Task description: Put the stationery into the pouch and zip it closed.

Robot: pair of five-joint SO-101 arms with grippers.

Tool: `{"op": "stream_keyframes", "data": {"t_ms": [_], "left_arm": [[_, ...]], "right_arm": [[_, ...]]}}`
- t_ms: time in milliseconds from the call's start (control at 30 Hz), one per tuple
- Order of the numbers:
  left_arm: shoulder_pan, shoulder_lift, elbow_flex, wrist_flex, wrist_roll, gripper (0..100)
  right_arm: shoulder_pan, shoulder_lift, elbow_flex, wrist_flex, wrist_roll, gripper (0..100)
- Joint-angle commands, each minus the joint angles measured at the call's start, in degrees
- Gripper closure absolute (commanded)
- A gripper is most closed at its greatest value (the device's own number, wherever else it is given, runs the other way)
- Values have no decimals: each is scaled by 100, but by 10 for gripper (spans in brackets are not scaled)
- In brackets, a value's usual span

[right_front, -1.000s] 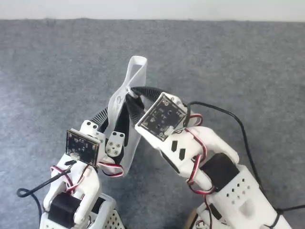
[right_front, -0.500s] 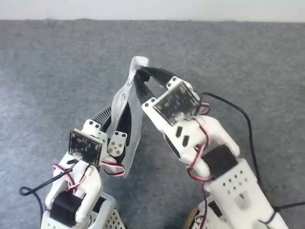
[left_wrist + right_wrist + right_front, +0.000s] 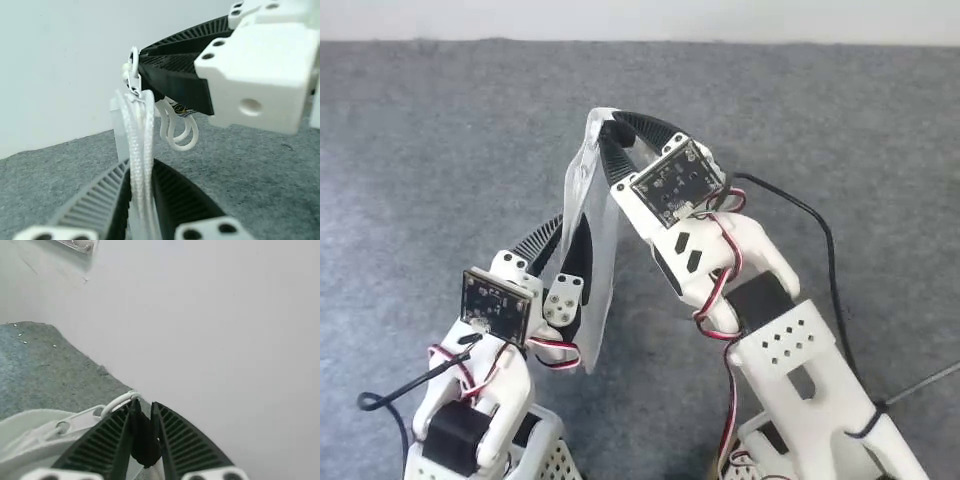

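The left end effector (image 3: 578,228) clamps the pouch (image 3: 582,175) partway along, lifted off the bench (image 3: 420,150) (an anchor, I judge); the right end effector (image 3: 610,128) pinches the zipper pull (image 3: 133,75) at the top, ready to draw.

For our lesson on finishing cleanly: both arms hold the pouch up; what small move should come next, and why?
Probably the left gripper should open its fingers and take a new hold. The right gripper pinches the zip pull, which seems to sit at the top end of the pouch, so the pouch looks zipped shut; the left gripper clamps it partway along.
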Motion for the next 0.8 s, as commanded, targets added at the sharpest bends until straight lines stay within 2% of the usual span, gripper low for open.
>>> {"op": "stream_keyframes", "data": {"t_ms": [0, 267, 500, 767], "left_arm": [[44, -79, -259, 35, -97, 991], [0, -79, -646, 255, -79, 986], [0, -79, -1138, 651, -70, 848], [9, -79, -1763, 1389, -176, 844]], "right_arm": [[400, 75, -105, -110, -70, 991], [101, -716, -88, 919, -35, 991], [-497, -1473, -88, 2035, -18, 991], [-1130, -2193, -88, 2914, -18, 991]]}}
